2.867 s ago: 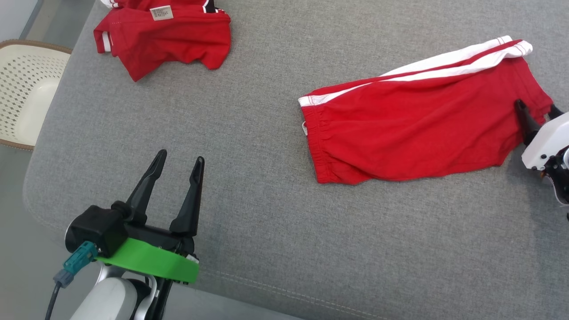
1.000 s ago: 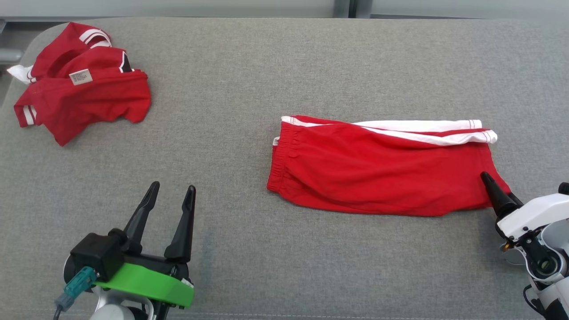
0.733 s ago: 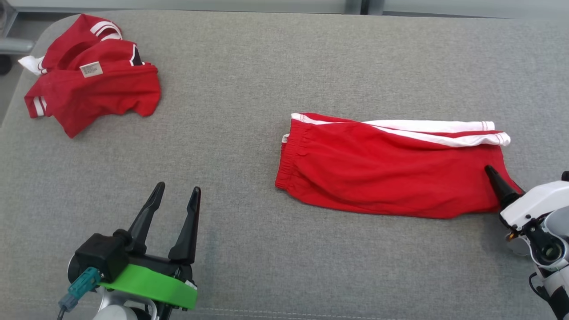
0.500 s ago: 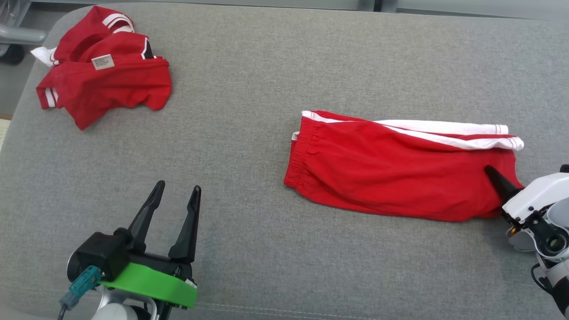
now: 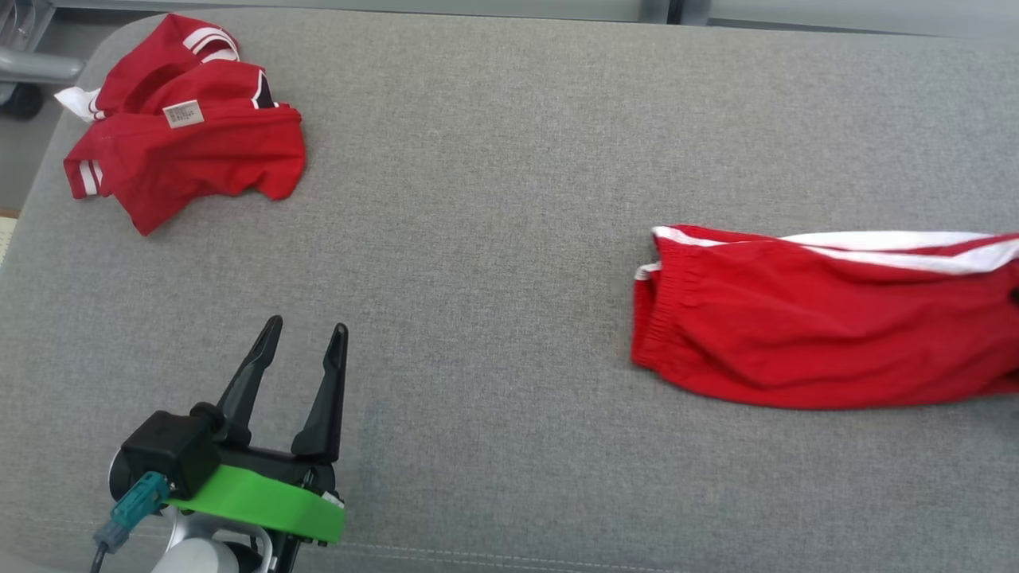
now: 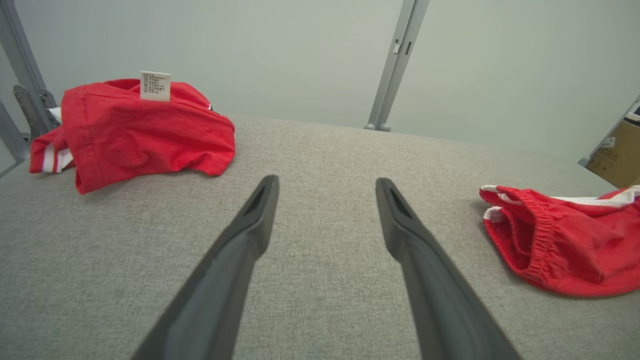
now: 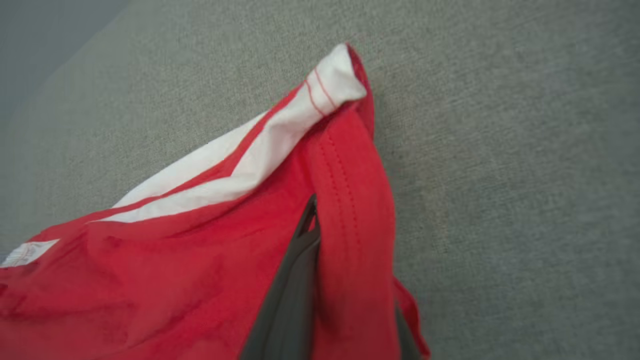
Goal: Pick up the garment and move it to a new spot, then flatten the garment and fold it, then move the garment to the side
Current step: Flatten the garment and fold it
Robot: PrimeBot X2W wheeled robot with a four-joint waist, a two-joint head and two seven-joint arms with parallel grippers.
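The garment is a pair of red shorts with white side stripes, lying folded lengthwise at the right of the grey cushioned surface and running past the head view's right edge. Its elastic waistband points left, as the left wrist view shows. In the right wrist view my right gripper is shut on the leg hem of the garment; one dark finger shows, the other is mostly hidden by cloth. My left gripper stands open and empty at the lower left, far from the shorts.
A second red garment with a white label lies crumpled at the far left corner. A metal post rises behind the surface, and a cardboard box stands off its right end.
My right gripper has shut on the shorts' leg hem and dragged them to the right, leaving the head view. The left gripper has barely moved.
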